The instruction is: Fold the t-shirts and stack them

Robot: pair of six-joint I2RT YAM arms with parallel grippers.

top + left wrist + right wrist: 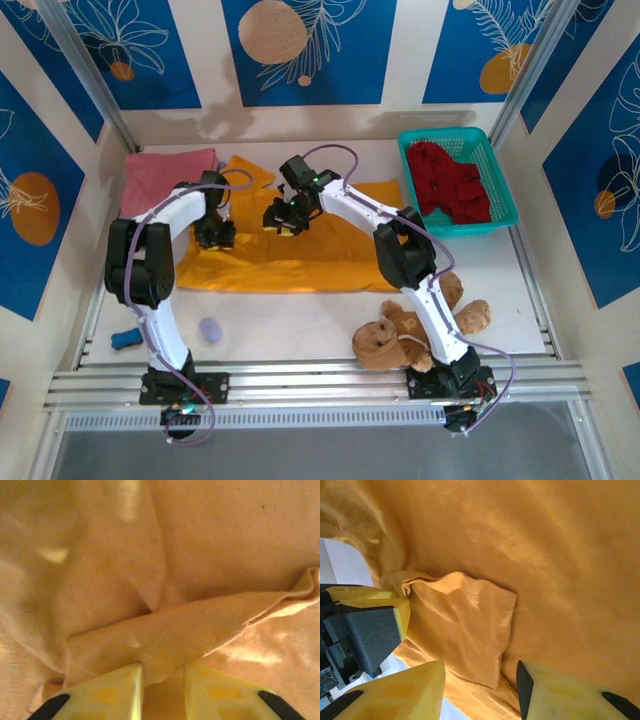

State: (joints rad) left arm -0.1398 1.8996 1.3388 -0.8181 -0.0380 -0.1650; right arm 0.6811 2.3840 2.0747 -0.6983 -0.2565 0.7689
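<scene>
While the mustard-orange t-shirt (300,250) lies spread across the middle of the desk (300,320), both arms reach over it from the near edge and meet above its left half. The left end effector (215,234) sits down on the cloth near the shirt's left edge. In the left wrist view its yellow fingers (115,692) stand narrow, with a raised ridge of the orange fabric, its hem stitching visible, running down into the gap between them, so it is closing on a fold of the shirt. The right end effector (280,218) hovers just beside it, toward the shirt's upper middle. In the right wrist view its jaws stand wide apart, and a small doubled-over flap of the same orange cloth lies on the shirt between and just beyond the fingertips, touching neither. At the left of that view the left arm's fingertip presses against a gathered knot of the fabric. The salmon-pink t-shirt (168,175) lies at the back left corner of the desk, its near edge touching or tucked by the orange one, well behind the left arm. The dark red t-shirt (452,185) is bunched inside the teal mesh basket (445,133) at the back right, apart from both arms. A brown teddy bear (395,338) rests near the front right, beside the right arm's base.
</scene>
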